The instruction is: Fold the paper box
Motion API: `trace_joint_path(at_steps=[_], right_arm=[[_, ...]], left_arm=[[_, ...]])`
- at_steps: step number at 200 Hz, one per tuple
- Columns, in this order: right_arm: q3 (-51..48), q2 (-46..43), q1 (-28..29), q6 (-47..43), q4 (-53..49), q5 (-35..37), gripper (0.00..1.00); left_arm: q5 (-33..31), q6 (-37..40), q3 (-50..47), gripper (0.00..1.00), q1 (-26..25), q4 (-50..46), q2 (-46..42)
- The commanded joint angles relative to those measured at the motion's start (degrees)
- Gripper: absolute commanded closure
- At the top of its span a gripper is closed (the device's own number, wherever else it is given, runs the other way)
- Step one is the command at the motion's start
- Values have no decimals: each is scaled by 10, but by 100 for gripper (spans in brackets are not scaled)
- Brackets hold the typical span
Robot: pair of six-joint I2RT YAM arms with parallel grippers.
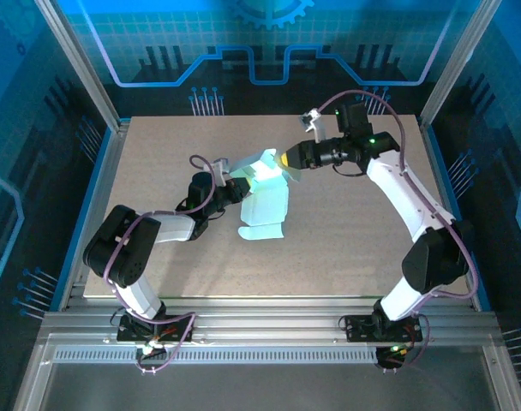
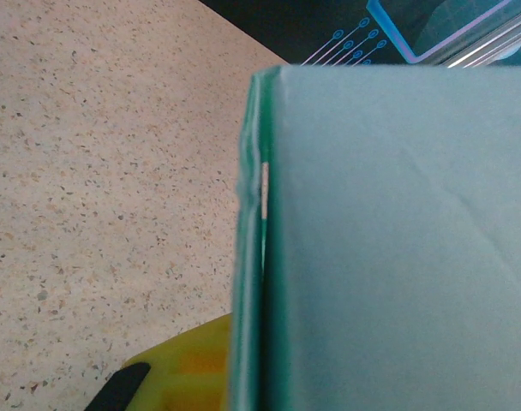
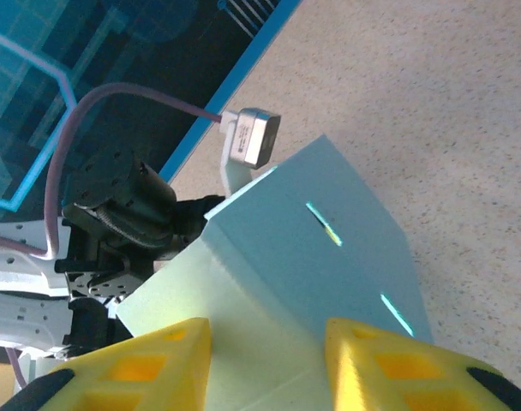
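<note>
The speckled beige surface (image 1: 346, 240) spans most of the top view, and its near edge is cut off by the metal rails where the arm bases stand. The left arm (image 1: 149, 235) reaches in from the lower left and the right arm (image 1: 406, 193) curves in from the right. They meet over the middle of the surface, a little toward the far side.

The paper box (image 1: 265, 201) sits there between them, pale mint and only partly formed. Its lower panel and end tab stick out above the surface, while the upper part is lifted and bent into bright, washed-out folds whose exact shape is hard to read from above.

In the left wrist view the card is so close that it hides nearly everything to the right. Only one creased vertical edge and a blurred face can be made out. The left fingers (image 2: 188, 368) show only as a yellow corner at the bottom. They are closed, pinching the left edge of the box, though the contact itself is hidden behind the card.

The right fingers (image 3: 158, 364) stand apart at the bottom of their view, cropped by the frame, with a card panel lying face-on between them and not pinched. Two thin slits (image 3: 323, 224) cut the sloping panel beyond.
</note>
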Motion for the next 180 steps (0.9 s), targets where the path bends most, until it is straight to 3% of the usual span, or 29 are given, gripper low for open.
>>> trace_joint_path(at_steps=[1, 21, 53, 88, 103, 146, 180], right_arm=[[16, 12, 19, -17, -13, -14, 59], [25, 23, 34, -32, -29, 1, 59], [41, 32, 62, -61, -60, 92, 60], [49, 30, 111, -110, -74, 273, 61], [37, 24, 125, -124, -57, 310, 61], [28, 12, 124, -126, -43, 299, 55], [37, 7, 73, -25, -23, 136, 44]], left_arm=[[12, -12, 19, 100, 4, 10, 4], [10, -16, 21, 100, 4, 4, 3], [7, -14, 24, 100, 4, -13, -4], [2, -13, 29, 100, 3, -35, -11], [0, -14, 30, 100, 3, -42, -13], [0, -20, 28, 100, 2, -45, -13], [-11, -14, 24, 100, 2, -44, -9]])
